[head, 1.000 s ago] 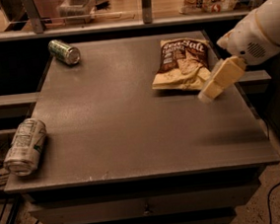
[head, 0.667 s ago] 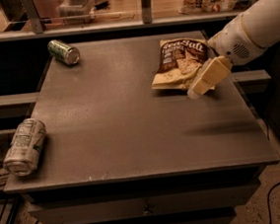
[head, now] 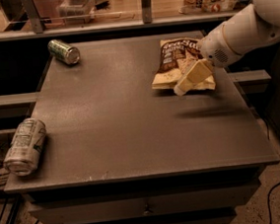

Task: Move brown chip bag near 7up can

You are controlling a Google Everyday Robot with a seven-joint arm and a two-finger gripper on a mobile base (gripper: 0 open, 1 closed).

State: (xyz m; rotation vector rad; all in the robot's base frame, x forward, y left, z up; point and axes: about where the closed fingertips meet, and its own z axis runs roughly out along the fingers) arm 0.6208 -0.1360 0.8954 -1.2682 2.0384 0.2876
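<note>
The gripper [head: 190,79] hovers over the pale near end of the bag [head: 174,56], open, not clamped, with the 7up can [head: 25,146] well apart from the bag, by the table's [head: 131,124] opposite near corner

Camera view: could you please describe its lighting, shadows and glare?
Camera view: dim, warm light; soft sheen on the table left of centre; the gripper, over the brown chip bag's near edge, casts a dark shadow nearer the camera; brightest behind the table.

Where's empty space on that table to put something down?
Bare: middle and front of the table, between the 7up can at left and the brown chip bag. Crowded: back right, where the gripper overlaps the bag; green can back left.
</note>
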